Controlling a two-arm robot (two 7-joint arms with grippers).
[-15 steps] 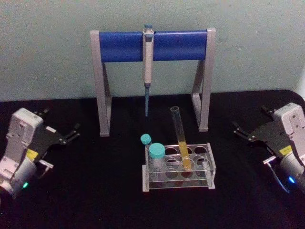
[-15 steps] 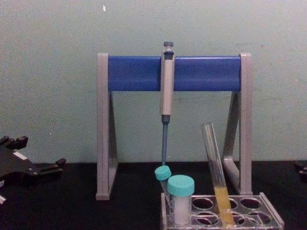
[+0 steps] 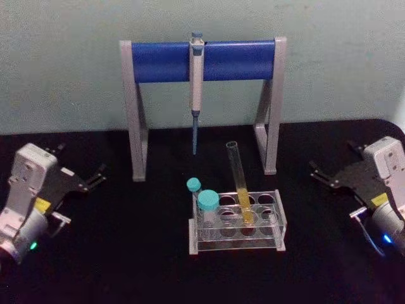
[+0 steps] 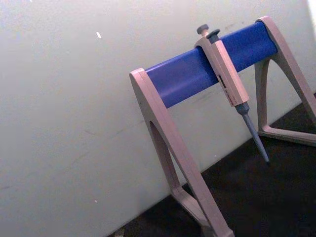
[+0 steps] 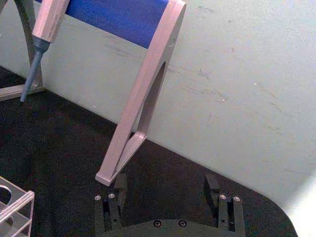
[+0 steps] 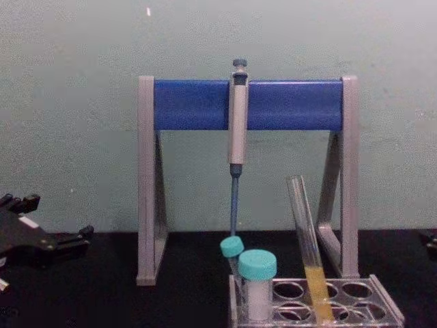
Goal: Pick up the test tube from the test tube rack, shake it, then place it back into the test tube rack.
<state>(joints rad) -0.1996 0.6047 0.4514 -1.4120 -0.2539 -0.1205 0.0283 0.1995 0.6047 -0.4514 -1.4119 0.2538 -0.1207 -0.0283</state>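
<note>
Test tube (image 3: 238, 174) aslant in rack (image 3: 279, 221); left gripper (image 3: 81, 159), right gripper (image 3: 330, 156) outboard, fingers apart

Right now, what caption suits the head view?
Test tube leans in its rack before the pipette stand; left pincer and right pincer open at either side.

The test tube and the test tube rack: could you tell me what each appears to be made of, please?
The test tube looks like clear, glossy glass: thin see-through wall showing the yellow liquid inside, though clear plastic is possible. The test tube rack seems clear, rigid plastic, likely acrylic: flat transparent plates with bright edges and round holes.
</note>
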